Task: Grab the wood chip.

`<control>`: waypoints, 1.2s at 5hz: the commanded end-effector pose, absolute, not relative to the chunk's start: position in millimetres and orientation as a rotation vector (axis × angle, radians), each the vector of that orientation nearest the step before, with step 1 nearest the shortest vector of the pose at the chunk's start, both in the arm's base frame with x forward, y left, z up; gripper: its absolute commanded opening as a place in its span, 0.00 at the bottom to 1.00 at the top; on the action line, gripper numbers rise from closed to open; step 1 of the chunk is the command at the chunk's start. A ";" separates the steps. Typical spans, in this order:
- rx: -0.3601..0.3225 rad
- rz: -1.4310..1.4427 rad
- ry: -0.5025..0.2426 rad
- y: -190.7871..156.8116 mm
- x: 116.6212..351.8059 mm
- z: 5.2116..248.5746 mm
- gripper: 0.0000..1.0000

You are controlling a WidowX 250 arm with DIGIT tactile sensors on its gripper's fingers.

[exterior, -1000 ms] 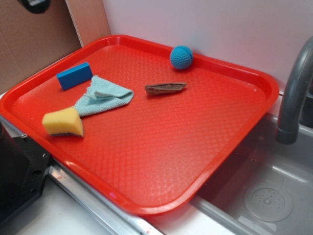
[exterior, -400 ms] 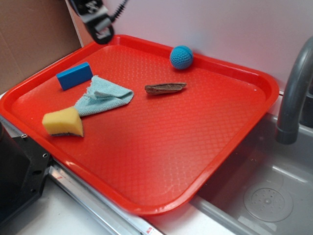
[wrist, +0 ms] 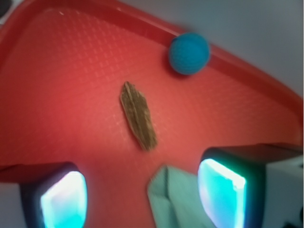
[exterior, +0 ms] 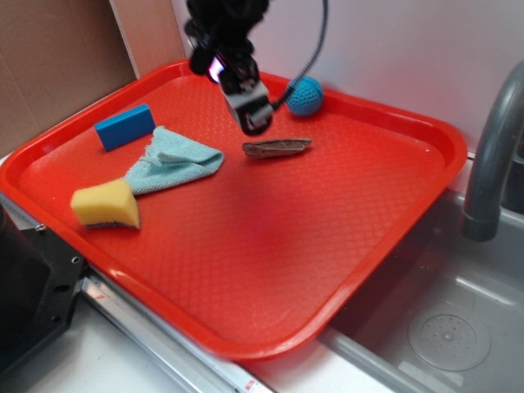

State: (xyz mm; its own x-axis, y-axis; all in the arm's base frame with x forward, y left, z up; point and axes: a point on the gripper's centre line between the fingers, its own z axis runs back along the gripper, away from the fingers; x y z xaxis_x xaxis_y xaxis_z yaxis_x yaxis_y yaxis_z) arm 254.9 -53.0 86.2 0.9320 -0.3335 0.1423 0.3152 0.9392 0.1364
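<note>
Brown-grey and rough, the chip [exterior: 277, 147] was a flat sliver with pointed ends, lying free on the red tray [exterior: 270, 270] toward its far edge, near the ball [exterior: 304, 96]. Left of it in the exterior view lay the sponge [exterior: 106, 205], the block [exterior: 124, 127] and the cloth [exterior: 172, 160]; the gripper [exterior: 251, 117] hung just above the chip's left end. Only the wrist view showed the chip's [wrist: 138, 115] grain and the fingers [wrist: 64, 199] spread wide apart, empty.

Bright even light; wrist view blurred.
</note>
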 end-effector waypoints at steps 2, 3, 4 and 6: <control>0.030 -0.334 -0.145 -41.9 278.5 37.6 1.00; 0.026 -0.324 -0.122 -38.9 279.9 31.5 1.00; 0.024 -0.310 -0.117 -41.1 279.2 29.1 0.00; 0.036 -0.318 -0.097 -41.4 279.8 25.5 0.00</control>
State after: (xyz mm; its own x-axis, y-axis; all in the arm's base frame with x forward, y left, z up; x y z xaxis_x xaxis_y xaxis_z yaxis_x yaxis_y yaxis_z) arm 274.8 -39.5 20.7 0.9459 -0.3194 0.0571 0.3172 0.9473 0.0443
